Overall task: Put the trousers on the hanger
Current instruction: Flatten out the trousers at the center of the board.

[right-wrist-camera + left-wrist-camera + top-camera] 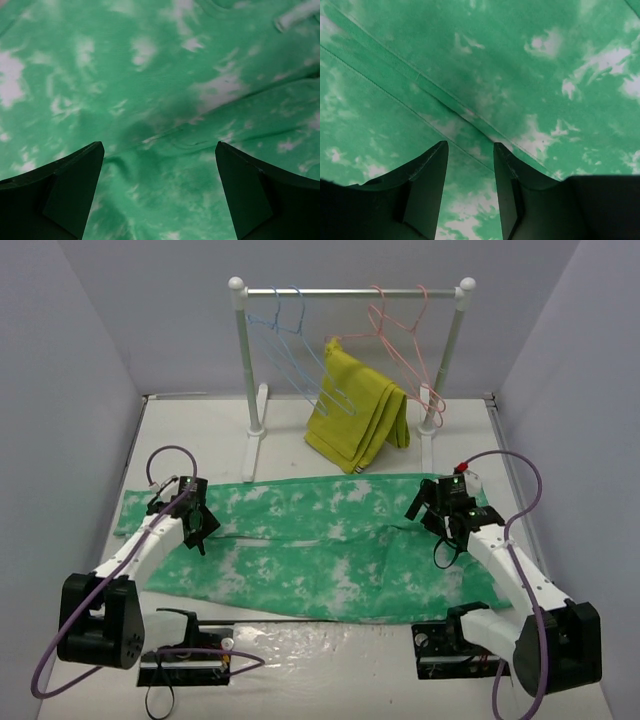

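The green trousers [320,545] with white blotches lie spread flat across the table, legs side by side. They fill the left wrist view [520,75] and the right wrist view [160,90]. My left gripper [196,524] hovers over their left end, jaws partly open and empty, above the seam between the legs [470,145]. My right gripper [441,516] is wide open and empty above the right end, near a crease [157,145]. Two light-blue hangers [300,355] hang on the left of the rail at the back.
A white rack [350,292] stands at the back on two posts. Pink hangers [405,335] hang on its right. A mustard-yellow folded garment [357,418] hangs from it down to the table. Grey walls close the sides and back.
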`<move>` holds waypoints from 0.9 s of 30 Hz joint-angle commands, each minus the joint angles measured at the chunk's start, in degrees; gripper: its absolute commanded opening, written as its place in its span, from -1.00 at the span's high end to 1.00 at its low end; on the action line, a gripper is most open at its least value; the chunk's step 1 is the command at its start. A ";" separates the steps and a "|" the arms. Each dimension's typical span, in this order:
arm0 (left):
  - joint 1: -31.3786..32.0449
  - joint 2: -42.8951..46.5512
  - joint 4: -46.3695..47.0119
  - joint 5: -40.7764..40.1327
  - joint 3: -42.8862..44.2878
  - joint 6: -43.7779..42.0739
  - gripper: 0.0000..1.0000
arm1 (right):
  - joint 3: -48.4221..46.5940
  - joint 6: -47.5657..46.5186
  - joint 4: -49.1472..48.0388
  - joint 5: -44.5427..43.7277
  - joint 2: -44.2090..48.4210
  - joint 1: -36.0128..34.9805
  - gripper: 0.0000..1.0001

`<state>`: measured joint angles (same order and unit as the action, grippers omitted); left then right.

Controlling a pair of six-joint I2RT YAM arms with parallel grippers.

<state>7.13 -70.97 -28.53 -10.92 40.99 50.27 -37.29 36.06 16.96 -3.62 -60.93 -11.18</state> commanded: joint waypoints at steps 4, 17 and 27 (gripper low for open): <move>-0.36 -1.07 4.80 1.66 2.51 1.55 0.23 | 6.20 12.97 -6.68 -9.51 -6.29 5.77 -0.87; -1.42 -15.25 12.63 3.92 5.48 1.74 0.23 | 4.88 15.47 -19.13 -10.36 -20.18 15.77 -0.90; -1.11 -16.17 11.45 4.35 15.54 -1.50 0.24 | -1.66 8.40 -20.78 -7.46 -15.69 16.04 -0.88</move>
<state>6.09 -90.70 -17.52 -6.37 50.59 50.91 -35.26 47.80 -0.39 -11.57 -79.84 4.54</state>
